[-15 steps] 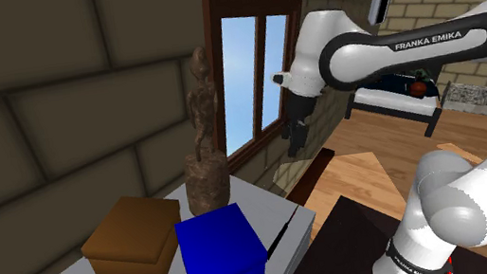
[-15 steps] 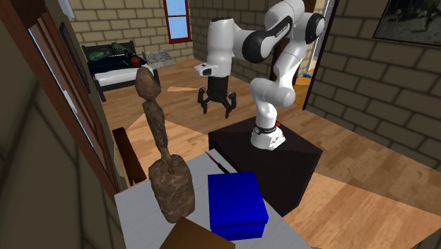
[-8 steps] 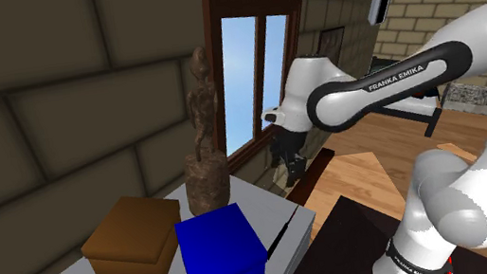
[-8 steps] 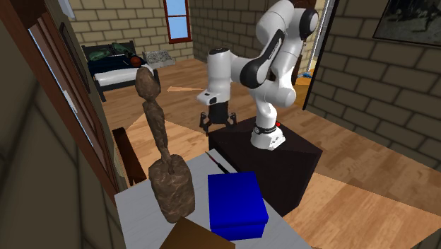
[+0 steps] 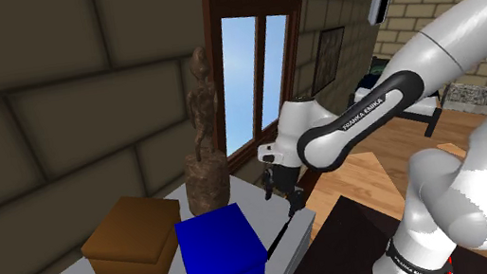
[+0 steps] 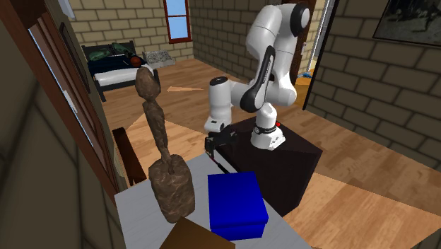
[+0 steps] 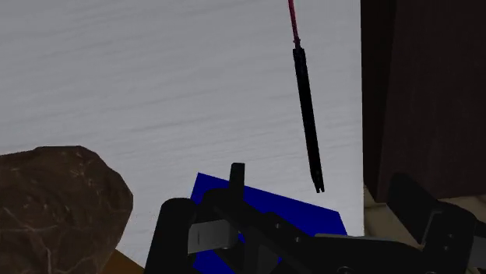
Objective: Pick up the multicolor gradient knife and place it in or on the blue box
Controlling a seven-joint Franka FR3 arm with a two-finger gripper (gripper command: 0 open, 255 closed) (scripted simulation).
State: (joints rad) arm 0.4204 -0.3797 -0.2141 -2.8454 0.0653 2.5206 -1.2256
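Approach stage of the pick, with no part of the transfer yet accomplished. Knife [image 7: 308,117], a slender object drawn mostly black with a red stretch at its far end, lies flat on the pale table [image 6: 141,205], parallel to the table edge that faces the dark stand [image 6: 290,152]. Its near end lies just beside a corner of the blue box [image 5: 218,254], apparently without touching it. Nothing rests on the box lid. Remaining, by judgement: lowering onto the knife, closing, lifting, carrying the short way to the box, and release.

Gripper [image 5: 278,189] hovers just above the table edge, pointing downward over the end of the knife farther from the box. In the wrist view its fingers stand wide apart and clasp nothing; the knife lies ahead of them on the surface, not between them.

Arm pose: in the second exterior view the upper links rise tall over the stand, then fold sharply, so that the forearm descends to a low wrist beside the table corner. In the shoulder view the forearm slants down toward that view's left. Brown rock sculpture [image 5: 205,165] stands beside the blue box, and brown box [image 5: 135,238] beyond the blue box, away from the gripper.
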